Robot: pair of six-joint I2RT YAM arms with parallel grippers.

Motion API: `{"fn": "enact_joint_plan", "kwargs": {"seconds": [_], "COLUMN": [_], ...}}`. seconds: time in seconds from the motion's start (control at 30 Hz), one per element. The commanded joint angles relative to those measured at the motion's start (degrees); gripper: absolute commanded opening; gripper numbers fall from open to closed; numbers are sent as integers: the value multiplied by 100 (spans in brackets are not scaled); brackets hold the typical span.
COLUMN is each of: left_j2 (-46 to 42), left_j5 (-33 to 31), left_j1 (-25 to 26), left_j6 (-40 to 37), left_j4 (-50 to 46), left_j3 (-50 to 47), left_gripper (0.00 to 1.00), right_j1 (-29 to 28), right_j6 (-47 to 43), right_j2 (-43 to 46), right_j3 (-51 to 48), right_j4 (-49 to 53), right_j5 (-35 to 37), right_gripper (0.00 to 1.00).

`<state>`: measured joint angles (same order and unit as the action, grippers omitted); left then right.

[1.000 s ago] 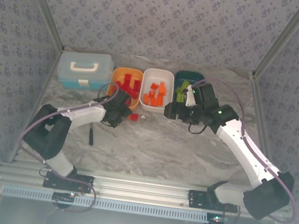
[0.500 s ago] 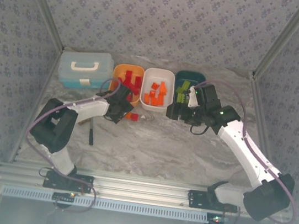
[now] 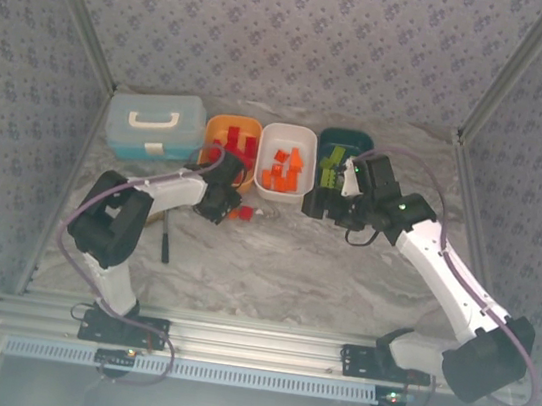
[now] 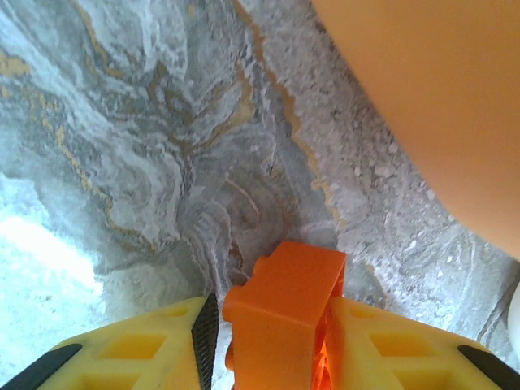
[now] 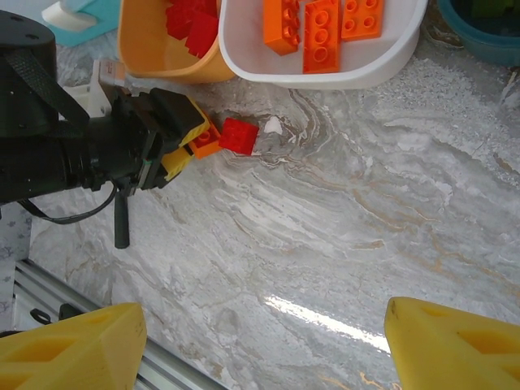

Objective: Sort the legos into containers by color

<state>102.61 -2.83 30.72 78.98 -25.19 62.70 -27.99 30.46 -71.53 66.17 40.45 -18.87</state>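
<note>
Just in front of the orange tray (image 3: 218, 135), the left gripper (image 4: 276, 325) has closed from its wider stance a second ago. It now clamps an orange brick (image 4: 284, 309) between its yellow fingers, low over the marble table (image 3: 292, 267). That arm reaches about as far as before, elbow folded by the left wall. A red brick (image 5: 240, 136) lies right beside the held one. The right gripper (image 5: 264, 345) hovers at the white tray's (image 5: 325, 77) front corner, barely shifted, jaws wide apart with nothing between them. The teal tray (image 3: 361, 138) sits behind it. Open marble runs toward the near edge, and a black tool (image 3: 165, 246) lies off to the left.
</note>
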Motion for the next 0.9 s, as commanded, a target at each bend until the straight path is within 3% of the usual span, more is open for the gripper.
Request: {"fn": "enact_joint_plan", "kwargs": {"seconds": [0.0, 0.13, 0.53, 0.63, 0.87], "left_j2": [71, -100, -1196, -963, 555], "left_j5": [-105, -259, -390, -331, -220], "left_j1": [55, 61, 113, 110, 224], "left_j6": [96, -18, -743, -1344, -2991], "left_j4": [-338, -386, -1147, -1103, -1010], "left_j3": [126, 141, 593, 1217, 3212], "left_gripper": [39, 30, 27, 27, 25], "right_j1": [38, 48, 284, 479, 825], "right_j6": [66, 57, 154, 278, 697], "right_j2": [113, 122, 365, 386, 45], "right_j3": [-78, -72, 25, -15, 131], "right_j4": [7, 5, 166, 46, -212], "right_j5": [-26, -17, 37, 42, 257], "right_gripper": [80, 80, 79, 80, 81]}}
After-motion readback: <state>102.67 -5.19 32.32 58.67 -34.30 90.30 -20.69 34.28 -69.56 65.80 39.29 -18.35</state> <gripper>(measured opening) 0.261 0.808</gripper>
